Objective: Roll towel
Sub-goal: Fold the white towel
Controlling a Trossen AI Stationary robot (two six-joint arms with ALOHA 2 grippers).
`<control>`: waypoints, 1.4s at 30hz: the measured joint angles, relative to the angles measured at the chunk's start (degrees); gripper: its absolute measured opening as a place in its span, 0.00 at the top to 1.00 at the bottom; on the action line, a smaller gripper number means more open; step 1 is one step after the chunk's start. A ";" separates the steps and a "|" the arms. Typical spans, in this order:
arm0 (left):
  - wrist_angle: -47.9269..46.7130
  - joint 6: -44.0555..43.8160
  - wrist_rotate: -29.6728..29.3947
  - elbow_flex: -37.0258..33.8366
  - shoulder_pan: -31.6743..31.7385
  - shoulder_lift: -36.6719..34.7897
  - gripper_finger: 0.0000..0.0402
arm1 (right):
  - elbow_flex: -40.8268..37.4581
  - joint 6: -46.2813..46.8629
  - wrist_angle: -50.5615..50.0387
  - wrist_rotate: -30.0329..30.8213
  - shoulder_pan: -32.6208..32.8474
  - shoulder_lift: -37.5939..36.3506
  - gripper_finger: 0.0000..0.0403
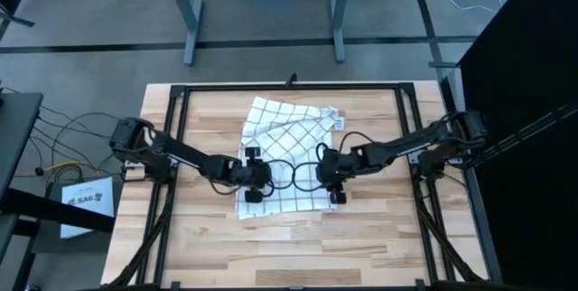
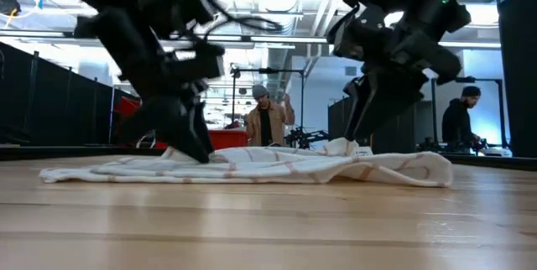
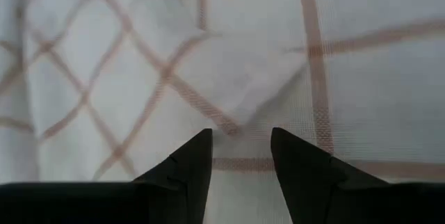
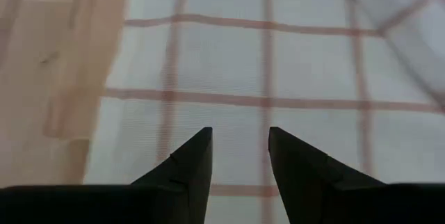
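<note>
The towel point(image 1: 284, 160), white with a thin dark grid, lies spread on the wooden table's middle. Its far part is rumpled and folded over itself point(image 1: 271, 119), and it shows as a low heap in the low view point(image 2: 277, 165). My left gripper point(image 1: 256, 175) is open and points down over the towel's left part point(image 3: 241, 140). My right gripper point(image 1: 332, 176) is open and points down over the towel's right part, close to its right edge point(image 4: 240, 137). Bare wood point(image 4: 35, 78) shows beside that edge. My left gripper's fingers point(image 2: 197, 148) come down from above as far as the cloth's surface; I cannot tell whether they touch it. My right gripper's fingers point(image 2: 362, 132) also reach down to the towel from above; I cannot tell whether they touch it.
A black metal frame point(image 1: 181, 101) runs around the table top. A white printed sheet point(image 1: 90, 202) lies off the table at the left. Bare wood point(image 1: 289, 246) lies near of the towel. People point(image 2: 267, 119) stand in the room beyond the far edge.
</note>
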 joint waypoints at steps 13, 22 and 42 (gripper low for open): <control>4.32 5.81 -6.72 1.35 2.75 3.42 0.67 | -0.26 0.74 4.67 0.15 0.00 6.67 0.68; 8.26 7.14 -6.85 1.36 4.36 3.40 0.67 | -0.13 1.59 6.94 0.20 2.45 8.93 0.68; 11.72 6.51 -9.53 1.12 9.03 3.35 1.00 | -0.24 2.83 8.43 -0.10 7.89 9.04 0.68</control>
